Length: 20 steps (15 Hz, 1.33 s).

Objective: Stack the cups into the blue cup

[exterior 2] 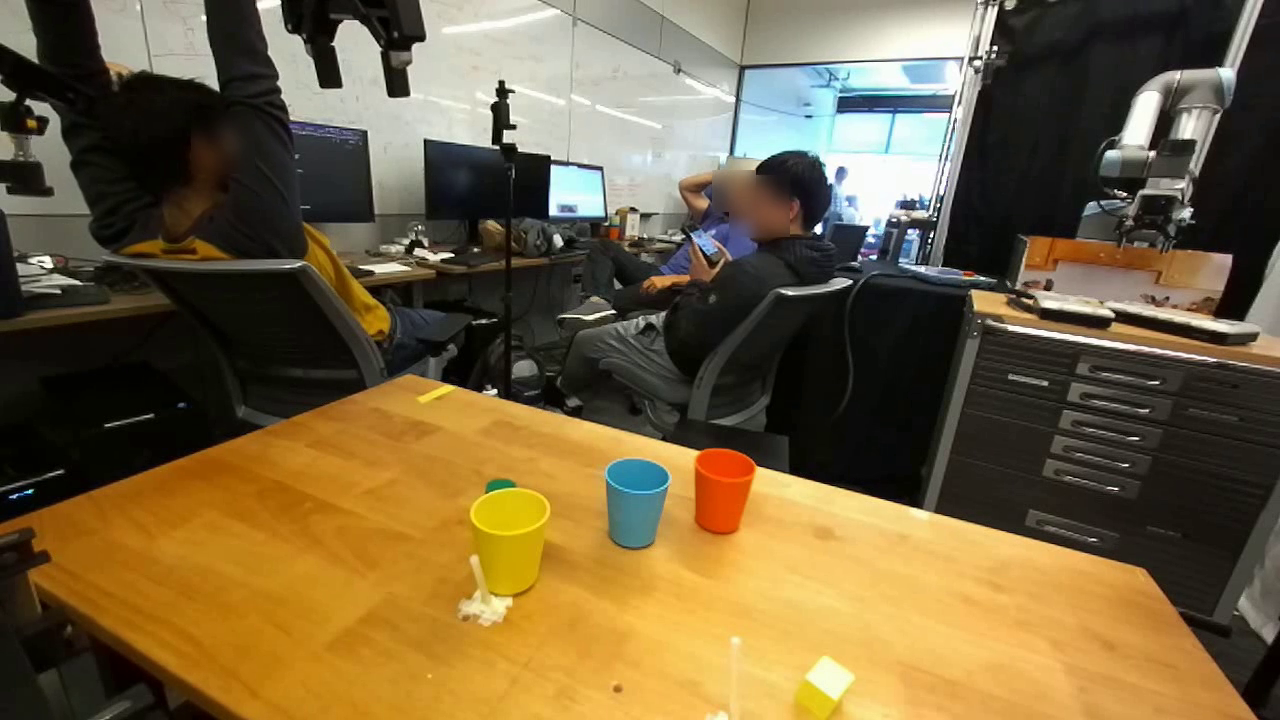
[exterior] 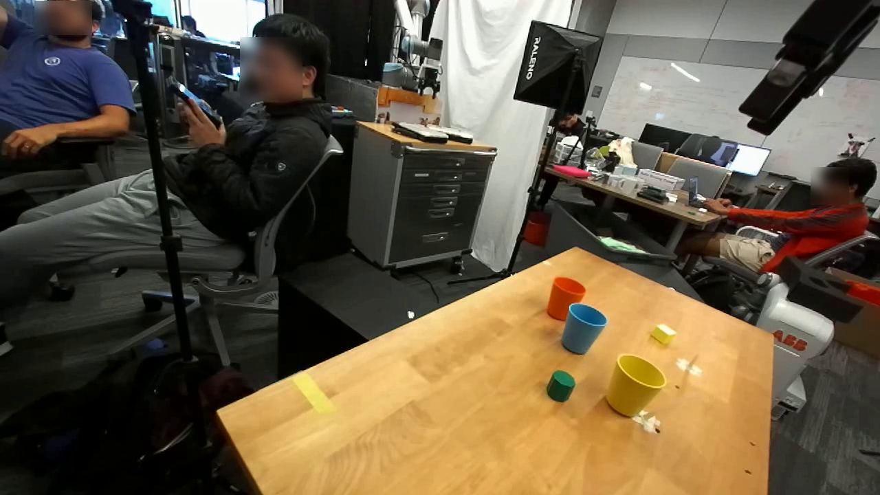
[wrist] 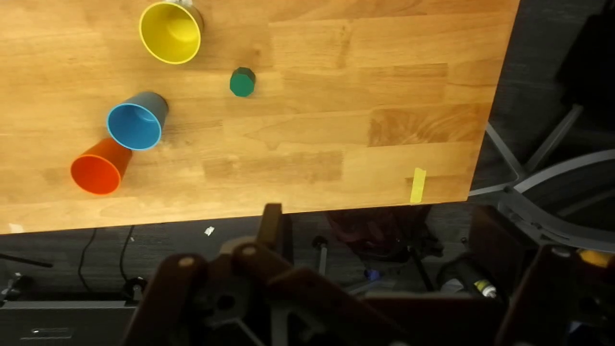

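"Where's the blue cup point(wrist: 138, 121)?"

"Upright on the surface point(wrist: 312, 125), between the orange cup point(wrist: 101, 167) and the yellow cup point(wrist: 170, 32). The orange one stands just beside it, with a gap."

"Which sits nearest the surface's lower edge in the wrist view?"

"Of the 3 cups, the orange; the yellow is farthest in. All 3 stand upright and separate."

"Anything else?"

"A green block point(wrist: 242, 82) near the yellow cup, toward the corner with the tape strip point(wrist: 418, 185); in an exterior view, a yellow cube point(exterior: 663, 335) toward the right corner."

"And the claw point(exterior 2: 363, 86)?"

"Hanging high, well apart from the cups, its sides spread with a gap between."
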{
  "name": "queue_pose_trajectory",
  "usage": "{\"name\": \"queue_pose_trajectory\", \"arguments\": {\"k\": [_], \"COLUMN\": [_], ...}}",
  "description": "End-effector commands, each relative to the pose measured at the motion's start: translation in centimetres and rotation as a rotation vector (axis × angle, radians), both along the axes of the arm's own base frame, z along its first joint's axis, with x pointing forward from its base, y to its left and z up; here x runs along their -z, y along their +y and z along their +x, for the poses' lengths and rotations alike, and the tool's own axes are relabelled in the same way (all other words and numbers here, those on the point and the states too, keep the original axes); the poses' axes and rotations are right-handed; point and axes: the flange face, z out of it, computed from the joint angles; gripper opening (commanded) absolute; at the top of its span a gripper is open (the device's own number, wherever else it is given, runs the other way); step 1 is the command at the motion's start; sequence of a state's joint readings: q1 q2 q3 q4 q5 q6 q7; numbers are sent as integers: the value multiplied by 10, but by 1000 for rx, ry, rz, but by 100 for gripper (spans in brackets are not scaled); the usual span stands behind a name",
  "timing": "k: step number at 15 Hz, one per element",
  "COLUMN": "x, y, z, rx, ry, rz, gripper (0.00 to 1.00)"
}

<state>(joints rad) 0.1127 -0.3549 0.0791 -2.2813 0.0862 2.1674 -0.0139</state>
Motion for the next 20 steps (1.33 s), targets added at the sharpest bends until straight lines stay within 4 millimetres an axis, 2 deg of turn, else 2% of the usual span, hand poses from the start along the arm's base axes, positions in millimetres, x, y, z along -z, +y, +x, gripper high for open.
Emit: {"name": "queue_pose_trajectory", "arguments": {"k": [1,12,15,17,20], "x": [0,0,5,3,-4], "y": [0,0,-3,-12,-40], "z": [0,0,3,7,16], "rx": [0,0,24,54,114], "ry": [1,1,-19,-63,-132], "rz": [0,0,-16,-24,-14], "gripper": [100,100,100,100,100]}}
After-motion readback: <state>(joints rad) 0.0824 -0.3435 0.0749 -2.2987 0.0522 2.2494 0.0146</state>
